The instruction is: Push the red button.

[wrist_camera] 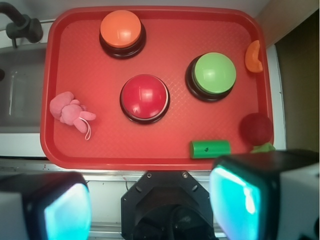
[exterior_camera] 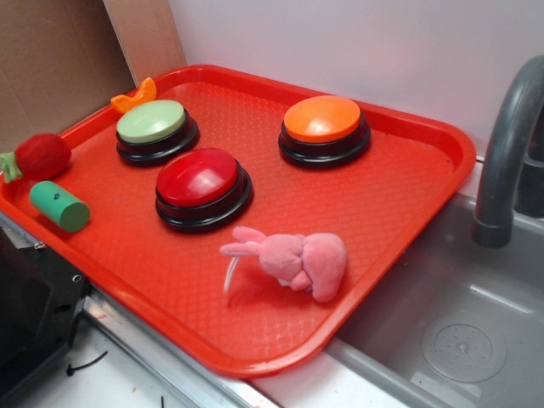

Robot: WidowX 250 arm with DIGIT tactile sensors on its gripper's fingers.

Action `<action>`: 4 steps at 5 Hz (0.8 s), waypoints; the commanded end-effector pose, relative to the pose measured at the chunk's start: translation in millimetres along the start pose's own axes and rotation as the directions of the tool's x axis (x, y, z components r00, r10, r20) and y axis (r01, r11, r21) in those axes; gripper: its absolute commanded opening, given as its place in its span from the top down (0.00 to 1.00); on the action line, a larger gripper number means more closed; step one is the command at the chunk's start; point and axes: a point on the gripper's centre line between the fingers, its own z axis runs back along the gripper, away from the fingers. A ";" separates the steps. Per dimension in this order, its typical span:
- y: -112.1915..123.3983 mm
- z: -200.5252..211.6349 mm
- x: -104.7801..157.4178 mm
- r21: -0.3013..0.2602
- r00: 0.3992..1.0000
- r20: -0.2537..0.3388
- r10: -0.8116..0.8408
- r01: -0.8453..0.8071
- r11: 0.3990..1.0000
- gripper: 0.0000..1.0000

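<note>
Red button: the red button sits near the middle of the red tray, dome up on its black base, nothing resting on it.
My jaws: my jaws are spread wide and empty; the two pads fill the bottom corners of the wrist view with a broad gap between them. I am not visible in the exterior view.
Direction to target: I hang high above the tray's near edge; the red button lies ahead of me and far below, almost centred between the pads. As I judge it, I must go forward and down.
Neighbours: the green button stands just beside it on one side, the orange button further off toward the tray's far edge; the pink plush toy lies near it on the other side.
Other items: a green cylinder, a red strawberry toy and an orange piece lie toward the tray's edge.
In the way: nothing stands above the dome; the green button is the closest thing I could clip.
Surroundings: a sink with a faucet adjoins the tray.
</note>
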 end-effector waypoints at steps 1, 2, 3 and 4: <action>0.0 0.0 0.0 0.000 1.000 0.000 0.000 0.000 1.000 0.00; 9.5 -40.9 33.3 0.075 0.994 -0.033 -0.104 0.106 0.992 0.00; 9.5 -78.5 53.3 0.099 0.981 -0.015 -0.196 0.196 0.976 0.00; 9.3 -127.5 74.9 0.086 0.964 0.004 -0.264 0.263 0.961 0.00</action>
